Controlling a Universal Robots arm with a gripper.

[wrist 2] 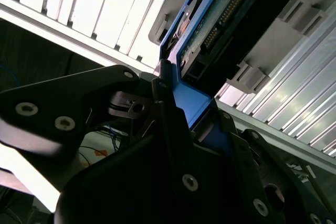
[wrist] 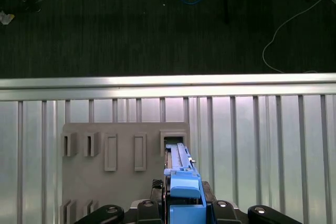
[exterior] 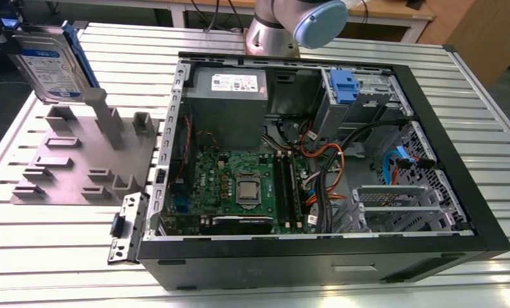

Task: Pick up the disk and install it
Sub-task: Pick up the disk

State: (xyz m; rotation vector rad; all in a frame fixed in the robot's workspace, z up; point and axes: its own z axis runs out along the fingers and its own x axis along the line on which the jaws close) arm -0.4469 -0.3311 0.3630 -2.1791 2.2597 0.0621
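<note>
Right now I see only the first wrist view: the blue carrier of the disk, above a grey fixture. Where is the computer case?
Observer: In the exterior view the open case lies beside the fixture, on that view's right.
Operator: And what I carry, is it straight?
Observer: Roughly upright; the disk is high over the fixture's base, by its tall post, label towards the exterior camera.
Operator: Is its connector visible somewhere?
Observer: Yes, the second wrist view shows the connector pins on the board side.

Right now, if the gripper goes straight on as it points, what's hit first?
Probably the grey fixture plate: the gripper, shut on the disk, points at one of its slots, so the disk's far edge would land first. Gap unclear.
</note>
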